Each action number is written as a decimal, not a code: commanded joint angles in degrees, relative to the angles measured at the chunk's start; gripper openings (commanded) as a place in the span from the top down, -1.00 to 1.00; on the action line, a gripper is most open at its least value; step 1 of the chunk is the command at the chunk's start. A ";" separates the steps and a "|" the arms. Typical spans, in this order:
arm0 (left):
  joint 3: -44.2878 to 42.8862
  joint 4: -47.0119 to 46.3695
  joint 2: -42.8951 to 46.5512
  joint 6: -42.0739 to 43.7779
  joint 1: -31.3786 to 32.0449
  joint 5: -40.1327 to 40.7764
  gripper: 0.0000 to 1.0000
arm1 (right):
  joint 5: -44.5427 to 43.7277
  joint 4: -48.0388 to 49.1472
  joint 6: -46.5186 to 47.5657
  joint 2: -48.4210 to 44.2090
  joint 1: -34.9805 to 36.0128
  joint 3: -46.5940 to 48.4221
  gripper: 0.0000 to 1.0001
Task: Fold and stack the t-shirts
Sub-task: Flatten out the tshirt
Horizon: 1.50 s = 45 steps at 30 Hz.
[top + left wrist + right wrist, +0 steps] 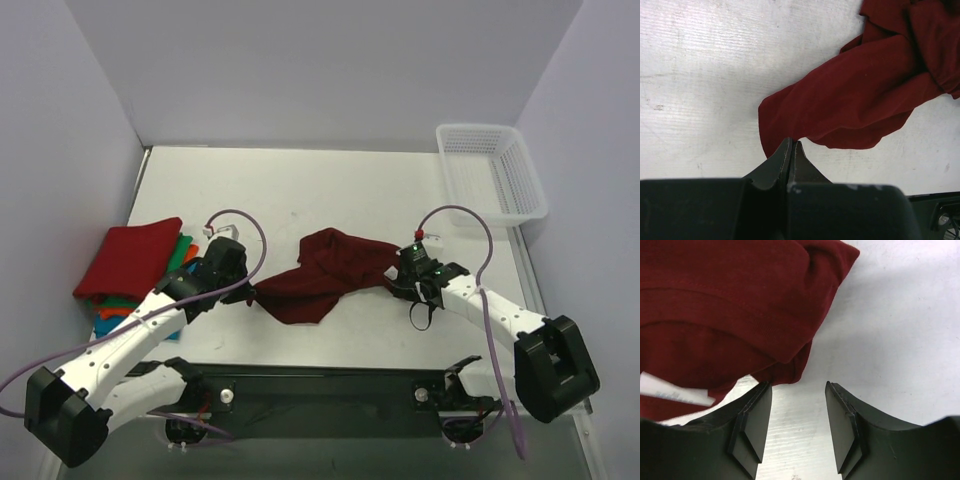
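1. The maroon t-shirt (325, 275) lies unfolded and bunched in the middle of the table (330, 190), between the two arms. One flap trails toward the near left.
2. The left gripper (245, 293) sits at the shirt's near-left corner. In the left wrist view its fingers (785, 160) are pressed together, with the corner of the maroon cloth (865, 95) pinched at their tips.
3. The right gripper (402, 277) is at the shirt's right edge, low over the table. In the right wrist view its fingers (752, 415) stand apart with bare table between them and hold nothing.
4. In that same view a fold of the maroon cloth (730, 305) reaches the tip of the left-hand finger, and the other finger is clear of it. A white label (670, 390) shows on the cloth at the left edge.
5. At the left edge of the table, well apart from the maroon shirt, a folded red t-shirt (130, 258) tops a pile. Green cloth (179, 250), orange cloth (117, 312) and blue cloth (107, 327) show at its edges. The left arm crosses just beside the pile's near side.
6. A white mesh basket (490, 170) stands at the far right corner of the table.
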<state>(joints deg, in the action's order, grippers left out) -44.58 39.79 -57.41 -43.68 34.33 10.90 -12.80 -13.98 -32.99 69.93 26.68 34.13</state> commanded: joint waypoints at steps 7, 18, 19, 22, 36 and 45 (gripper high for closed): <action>-1.83 -1.73 1.95 1.32 -1.28 -1.49 1.00 | -3.20 -2.63 -0.76 10.22 1.36 6.83 0.22; -7.27 2.12 2.91 3.95 -3.82 -1.14 1.00 | -0.65 -11.32 0.65 -3.55 0.92 15.77 1.00; -8.06 2.57 3.09 4.91 -5.22 -1.31 1.00 | 0.05 -13.34 0.91 -7.58 0.49 17.01 1.00; -11.75 4.24 3.44 6.85 -9.61 -2.63 1.00 | 0.75 -17.12 1.61 -14.19 -2.23 22.28 1.00; -31.09 7.76 2.48 11.34 -25.18 -6.94 1.00 | -2.05 -23.82 4.69 -21.34 -9.71 38.11 1.00; -25.83 2.49 -2.27 9.93 -25.63 -14.23 1.00 | 4.88 -16.79 6.63 -1.51 -20.78 39.34 0.94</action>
<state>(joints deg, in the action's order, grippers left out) -72.84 45.60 -58.74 -33.82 8.99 1.06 -11.05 -34.85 -27.88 60.90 8.75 72.60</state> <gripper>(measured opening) 0.026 0.030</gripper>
